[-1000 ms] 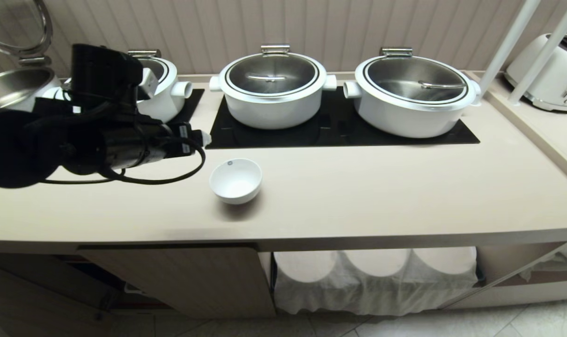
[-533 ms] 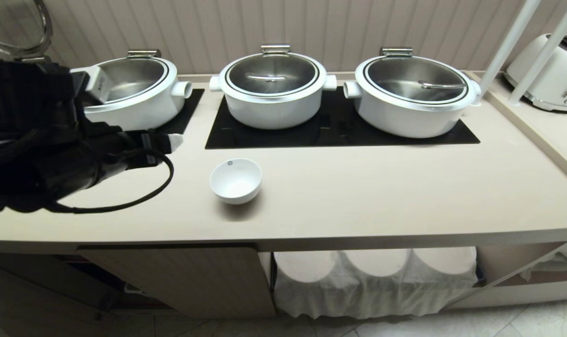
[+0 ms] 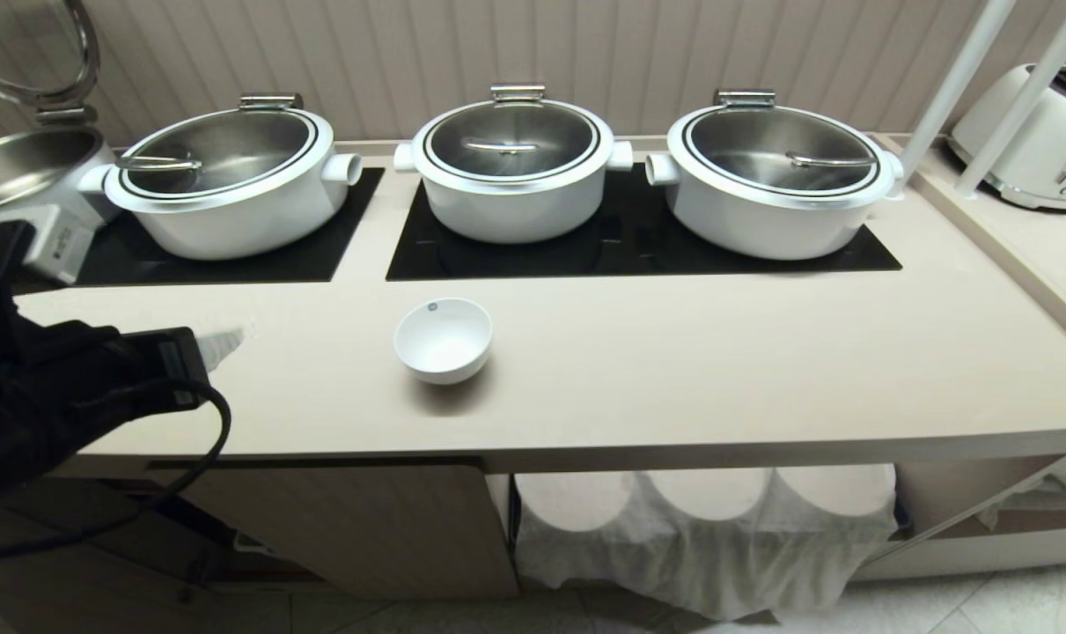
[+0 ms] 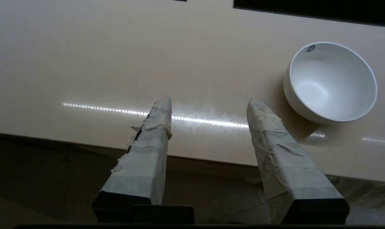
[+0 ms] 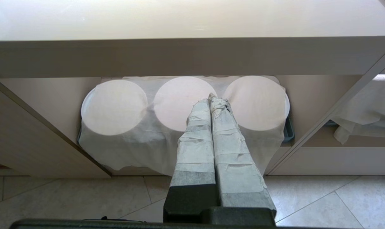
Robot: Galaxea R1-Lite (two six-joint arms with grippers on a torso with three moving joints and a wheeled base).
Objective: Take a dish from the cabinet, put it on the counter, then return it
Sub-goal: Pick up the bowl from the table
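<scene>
Counter (image 3: 673,379) carries the dish (image 3: 443,339) upright and free, near its front edge, my left claw (image 4: 208,109) empty, taped fingers apart, dish at its 2 o'clock, right claw (image 5: 213,97) pressed together and parked below: return step pending, next needs rim straddled
</scene>
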